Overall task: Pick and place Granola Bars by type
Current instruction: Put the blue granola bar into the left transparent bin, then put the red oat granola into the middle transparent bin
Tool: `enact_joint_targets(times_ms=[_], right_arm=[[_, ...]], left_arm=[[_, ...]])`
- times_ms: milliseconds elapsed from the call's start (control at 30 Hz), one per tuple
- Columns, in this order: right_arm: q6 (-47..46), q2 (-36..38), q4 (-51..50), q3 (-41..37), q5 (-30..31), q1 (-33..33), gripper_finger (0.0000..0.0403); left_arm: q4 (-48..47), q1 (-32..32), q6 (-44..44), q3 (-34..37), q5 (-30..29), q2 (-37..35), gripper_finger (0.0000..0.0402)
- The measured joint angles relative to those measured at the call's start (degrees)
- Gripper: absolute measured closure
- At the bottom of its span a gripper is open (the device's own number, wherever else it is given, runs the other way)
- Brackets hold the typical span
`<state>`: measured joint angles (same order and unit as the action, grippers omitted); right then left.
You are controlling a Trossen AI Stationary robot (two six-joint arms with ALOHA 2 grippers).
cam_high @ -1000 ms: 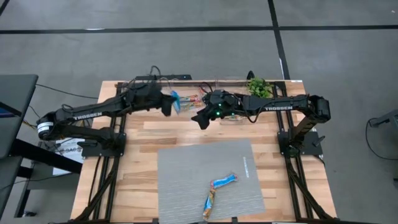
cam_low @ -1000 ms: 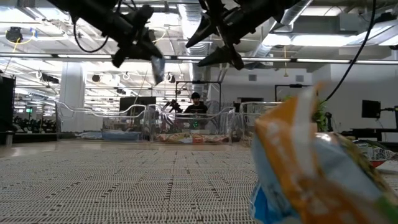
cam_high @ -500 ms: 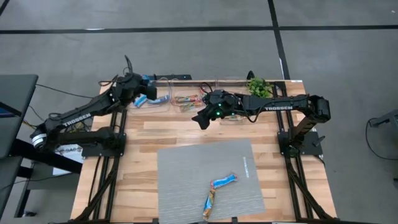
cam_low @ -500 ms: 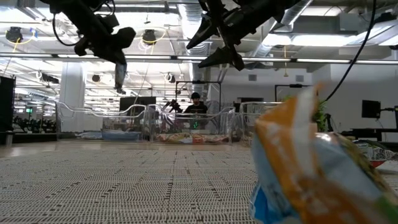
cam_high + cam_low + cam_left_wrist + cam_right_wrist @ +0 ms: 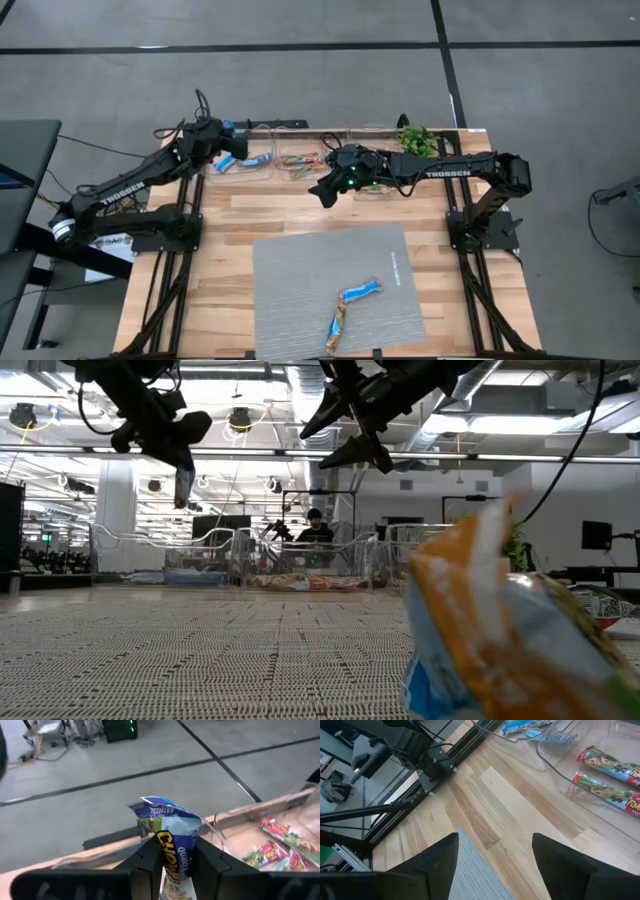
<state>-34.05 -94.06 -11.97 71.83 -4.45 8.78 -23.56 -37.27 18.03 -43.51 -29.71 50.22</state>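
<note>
One bright blue wrapped granola bar (image 5: 170,840) is being carried in the left gripper (image 5: 172,857), whose two dark fingers are pinching it across its lower half while its crumpled top is sticking up between them. In the high view this gripper (image 5: 222,150) is hovering at the table's far left corner, over the clear plastic bin (image 5: 262,160) where other blue bars (image 5: 226,164) are already lying. The neighbouring clear bin (image 5: 288,172) is holding red-and-green wrapped bars (image 5: 608,763).

The step in hand looks like the drop-off of a blue bar into its own compartment. The next move probably calls for lowering a little above the blue pile and parting the fingers, keeping clear of the bin wall.

Two more bars are waiting on the grey ribbed mat (image 5: 300,290) near the table's front edge: a blue one (image 5: 359,292) and an orange-brown multicoloured one (image 5: 335,328), lying close together, end to end.

The left arm is stretching diagonally away from its base toward the far edge. The right gripper (image 5: 323,190) is hanging above bare wood just in front of the bins, fingers spread wide and holding nothing, its arm reaching in from the right beside a small green potted plant (image 5: 413,138).
</note>
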Motion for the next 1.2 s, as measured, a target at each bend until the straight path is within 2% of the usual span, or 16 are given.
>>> enact_joint_targets(times_ms=[133,433,667,833,933,1000,1200], right_arm=[[0.0,0.0,0.0,0.0,0.0,0.0,0.0159],[0.0,0.0,0.3,0.0,0.0,0.0,0.0159],[0.0,0.0,0.4,0.0,0.0,0.0,0.0159],[0.0,0.0,0.4,0.0,0.0,0.0,0.0159],[0.0,0.0,0.4,0.0,0.0,0.0,0.0159],[0.0,0.0,0.4,0.0,0.0,0.0,0.0159],[0.0,0.0,-0.2,0.0,0.0,0.0,0.0159]], left_arm=[[-1.5,-1.3,0.1,0.0,2.8,0.0,0.0303],[-1.8,-2.1,0.1,0.0,3.6,0.0,0.0234],[-1.8,-2.1,0.3,0.0,4.3,0.0,0.0223],[-1.8,-2.1,0.4,0.0,8.8,0.0,0.0223],[-1.8,-2.1,0.3,0.0,12.7,0.0,0.0223],[-1.8,-2.1,-1.0,0.0,17.3,0.0,0.0223],[4.6,-1.2,-8.5,3.7,36.4,-4.4,0.0223]])
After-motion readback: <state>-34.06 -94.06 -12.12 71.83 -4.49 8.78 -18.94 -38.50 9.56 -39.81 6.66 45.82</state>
